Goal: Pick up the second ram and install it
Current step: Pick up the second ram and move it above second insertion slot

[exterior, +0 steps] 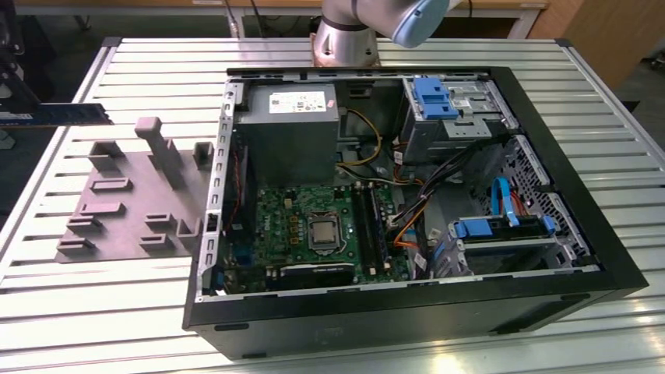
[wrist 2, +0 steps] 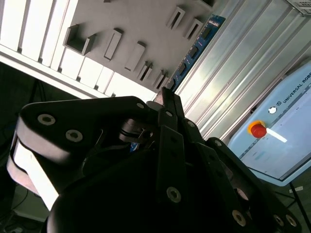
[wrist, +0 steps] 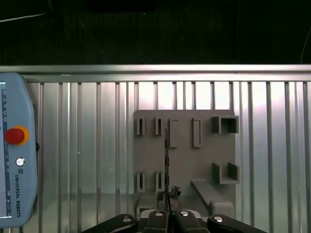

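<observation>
Gripper [wrist: 167, 201]: clamped on the second ram [wrist: 166, 155]
Long axis: straight out ahead of the gripper, above grey tray [wrist: 184, 165]

Blue second ram [exterior: 62, 114], roughly level, apparently held aloft.

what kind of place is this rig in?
Likely a robotics lab bench for PC assembly: open computer case on a slatted aluminium table, grey fixture tray, teach pendant with red stop button.
</observation>
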### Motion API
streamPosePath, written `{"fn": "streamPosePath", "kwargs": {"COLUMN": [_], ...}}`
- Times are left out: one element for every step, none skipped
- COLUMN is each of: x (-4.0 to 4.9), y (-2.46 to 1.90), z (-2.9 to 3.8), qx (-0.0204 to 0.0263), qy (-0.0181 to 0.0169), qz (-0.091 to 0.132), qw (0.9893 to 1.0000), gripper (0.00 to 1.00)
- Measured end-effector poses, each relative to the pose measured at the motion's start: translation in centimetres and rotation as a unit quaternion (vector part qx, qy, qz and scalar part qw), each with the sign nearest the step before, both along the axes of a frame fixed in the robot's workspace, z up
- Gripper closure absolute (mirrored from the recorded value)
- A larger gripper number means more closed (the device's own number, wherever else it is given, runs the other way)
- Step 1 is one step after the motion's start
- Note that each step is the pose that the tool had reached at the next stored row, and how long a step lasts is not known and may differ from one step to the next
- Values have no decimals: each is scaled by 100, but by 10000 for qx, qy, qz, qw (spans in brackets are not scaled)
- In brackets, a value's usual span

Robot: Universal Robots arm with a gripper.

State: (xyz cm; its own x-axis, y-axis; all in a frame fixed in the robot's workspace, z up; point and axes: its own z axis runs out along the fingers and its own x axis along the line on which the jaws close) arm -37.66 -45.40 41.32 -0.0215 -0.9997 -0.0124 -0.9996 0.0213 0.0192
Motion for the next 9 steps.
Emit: {"fn": "streamPosePath", "kwargs": {"x": [9, 19, 29, 39, 49, 59, 68, 78, 89], "y": [0, 0, 0, 0, 0, 0, 0, 0, 0], "z": [0, 0, 0, 0, 0, 0, 0, 0, 0], "qx": [0, 0, 0, 0, 0, 0, 0, 0, 0], "qy": [0, 0, 0, 0, 0, 0, 0, 0, 0], "qz": [0, 0, 0, 0, 0, 0, 0, 0, 0], "qw": [10000, 10000, 10000, 10000, 10000, 10000, 10000, 10000, 10000], "gripper": [89, 89, 89, 89, 89, 89, 89, 89, 89]}}
